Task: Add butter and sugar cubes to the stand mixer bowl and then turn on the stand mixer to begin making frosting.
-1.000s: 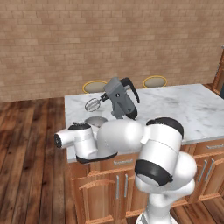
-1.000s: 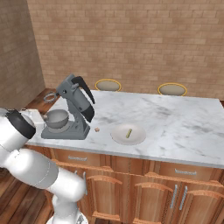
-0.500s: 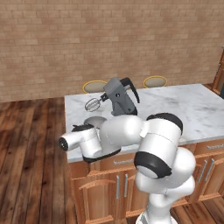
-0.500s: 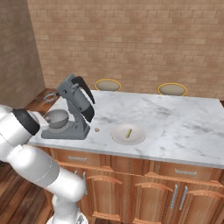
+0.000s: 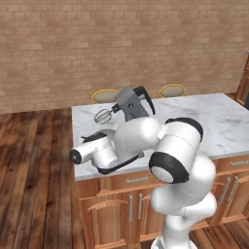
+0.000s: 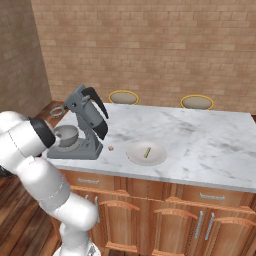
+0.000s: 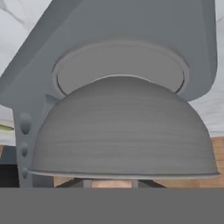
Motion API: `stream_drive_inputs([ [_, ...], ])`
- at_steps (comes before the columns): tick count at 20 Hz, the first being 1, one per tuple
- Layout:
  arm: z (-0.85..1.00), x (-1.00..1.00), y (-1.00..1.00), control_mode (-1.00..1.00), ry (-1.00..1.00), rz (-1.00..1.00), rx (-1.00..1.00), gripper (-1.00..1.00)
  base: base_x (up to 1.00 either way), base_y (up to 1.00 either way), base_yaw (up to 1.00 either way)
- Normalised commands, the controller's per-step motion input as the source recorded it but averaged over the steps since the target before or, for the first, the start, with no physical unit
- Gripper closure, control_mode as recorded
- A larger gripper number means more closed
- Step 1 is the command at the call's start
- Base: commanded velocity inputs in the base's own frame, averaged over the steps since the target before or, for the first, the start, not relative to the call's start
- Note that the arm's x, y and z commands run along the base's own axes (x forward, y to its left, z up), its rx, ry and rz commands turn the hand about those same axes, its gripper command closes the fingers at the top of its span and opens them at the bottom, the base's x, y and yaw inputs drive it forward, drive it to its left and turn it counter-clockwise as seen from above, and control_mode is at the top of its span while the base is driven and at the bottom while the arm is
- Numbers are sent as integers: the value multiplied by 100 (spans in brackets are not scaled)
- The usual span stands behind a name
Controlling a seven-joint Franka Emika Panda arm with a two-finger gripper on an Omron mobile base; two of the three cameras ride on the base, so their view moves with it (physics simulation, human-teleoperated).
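Note:
The dark grey stand mixer (image 6: pixel 87 112) stands with its head tilted up at the left end of the marble counter (image 6: pixel 200 145). Its shiny bowl (image 6: pixel 65 135) rests on the mixer's base. In the hand view, which is rolled over, the bowl (image 7: pixel 122 127) looms close in front of the base's round plate (image 7: pixel 120 65). My gripper (image 7: pixel 111 183) is at the bowl's rim, shut on a small tan sugar cube that is mostly hidden. Another sugar cube (image 6: pixel 111 148) lies on the counter right of the mixer. The butter (image 6: pixel 147 152) lies on a white plate (image 6: pixel 135 157).
The wire whisk (image 5: pixel 102 115) hangs from the raised head, above and left of the bowl. Two yellow-rimmed stools (image 6: pixel 123 96) (image 6: pixel 196 102) stand behind the counter. My arm reaches in from the counter's left end, over the wooden floor. A brick wall is at the back.
My arm has edged slightly closer to the mixer bowl. The mixer, plate and loose cube have not moved.

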Motion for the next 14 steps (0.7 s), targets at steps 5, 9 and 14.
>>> stream_drive_inputs([
  [5, -20, 30, 8, -100, 0, 6, 1, 100, 0, 0, 0],
  [9, -28, 26, 12, -100, 0, 5, 0, -100, 0, 0, 0],
  [14, -14, 4, 3, -100, 0, 1, 0, -100, 0, 0, 0],
])
